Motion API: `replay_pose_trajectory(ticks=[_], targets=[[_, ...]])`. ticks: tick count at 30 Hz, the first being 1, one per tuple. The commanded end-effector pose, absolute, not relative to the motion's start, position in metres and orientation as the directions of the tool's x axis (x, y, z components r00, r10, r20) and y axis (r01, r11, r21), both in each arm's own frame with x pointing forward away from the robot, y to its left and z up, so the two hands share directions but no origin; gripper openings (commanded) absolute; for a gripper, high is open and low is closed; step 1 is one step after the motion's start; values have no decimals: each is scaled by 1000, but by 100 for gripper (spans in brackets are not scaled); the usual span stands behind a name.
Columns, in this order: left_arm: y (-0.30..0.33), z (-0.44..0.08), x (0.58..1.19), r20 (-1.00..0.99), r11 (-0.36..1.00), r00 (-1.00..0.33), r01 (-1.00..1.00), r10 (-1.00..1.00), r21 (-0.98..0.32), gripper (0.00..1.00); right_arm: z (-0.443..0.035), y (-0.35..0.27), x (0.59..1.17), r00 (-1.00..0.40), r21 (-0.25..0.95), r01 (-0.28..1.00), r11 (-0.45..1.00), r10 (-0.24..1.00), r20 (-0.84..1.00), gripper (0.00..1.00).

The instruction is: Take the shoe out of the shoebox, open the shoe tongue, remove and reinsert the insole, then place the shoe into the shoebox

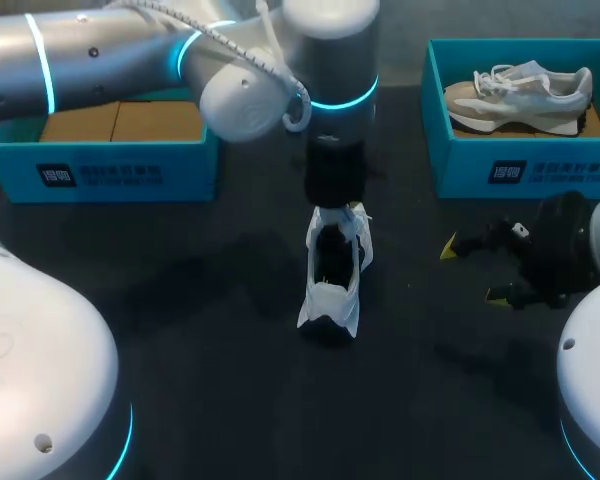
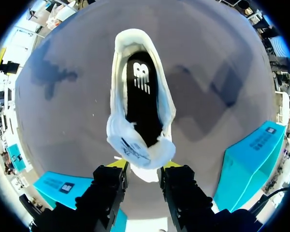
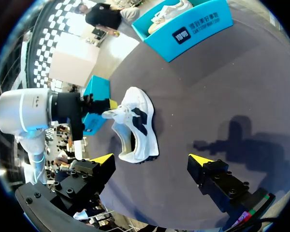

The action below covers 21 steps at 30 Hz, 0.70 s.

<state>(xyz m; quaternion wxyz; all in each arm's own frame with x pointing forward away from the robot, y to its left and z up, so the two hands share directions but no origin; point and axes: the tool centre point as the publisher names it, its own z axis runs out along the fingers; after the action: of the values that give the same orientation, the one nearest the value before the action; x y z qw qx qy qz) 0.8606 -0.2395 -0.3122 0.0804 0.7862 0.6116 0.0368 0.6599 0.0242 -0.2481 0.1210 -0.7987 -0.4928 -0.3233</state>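
You're on the tongue-opening step: the shoe (image 1: pixel 332 275) sits mid-desk (image 1: pixel 180 330), your left claw (image 2: pixel 145 165) looks clamped on the tongue (image 2: pixel 135 145) (hard to be sure), and the right claw (image 3: pixel 151 159) hangs wide open, so next it should probably reach for the insole (image 2: pixel 142 96).

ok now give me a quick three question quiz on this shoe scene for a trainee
1. Which part of the white shoe does the left gripper pinch? A heel, B tongue, C toe.
2. True or false: the right gripper is open and holds nothing.
3. Fill in: the beige sneaker lies in the shoebox on my ___ side.
Key: 1 B; 2 true; 3 right.
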Motion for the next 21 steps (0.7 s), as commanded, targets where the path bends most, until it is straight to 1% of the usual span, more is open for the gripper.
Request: replay_pose_trajectory(ticks=[1, 3, 13, 15, 18, 21], targets=[[-231, -311, 850, -60, -246, 259, 955, 964, 166, 35, -247, 25, 658, 308, 127, 864, -488, 711, 632, 100], [-227, -312, 842, -67, -248, 261, 955, 963, 160, 33, -247, 25, 658, 308, 127, 864, -488, 711, 632, 100], [-212, -327, 818, -67, -240, 249, 964, 966, 114, 33, -247, 25, 658, 308, 127, 864, -488, 711, 632, 100], [-210, -324, 814, -66, -242, 250, 964, 966, 110, 33, -247, 25, 658, 308, 127, 864, -488, 711, 632, 100], [-210, -314, 818, -67, -231, 240, 966, 968, 119, 35, -247, 25, 658, 308, 127, 864, -488, 711, 632, 100], [-214, -304, 824, -79, -221, 232, 966, 969, 134, 34, -247, 25, 658, 308, 127, 864, -488, 711, 632, 100]])
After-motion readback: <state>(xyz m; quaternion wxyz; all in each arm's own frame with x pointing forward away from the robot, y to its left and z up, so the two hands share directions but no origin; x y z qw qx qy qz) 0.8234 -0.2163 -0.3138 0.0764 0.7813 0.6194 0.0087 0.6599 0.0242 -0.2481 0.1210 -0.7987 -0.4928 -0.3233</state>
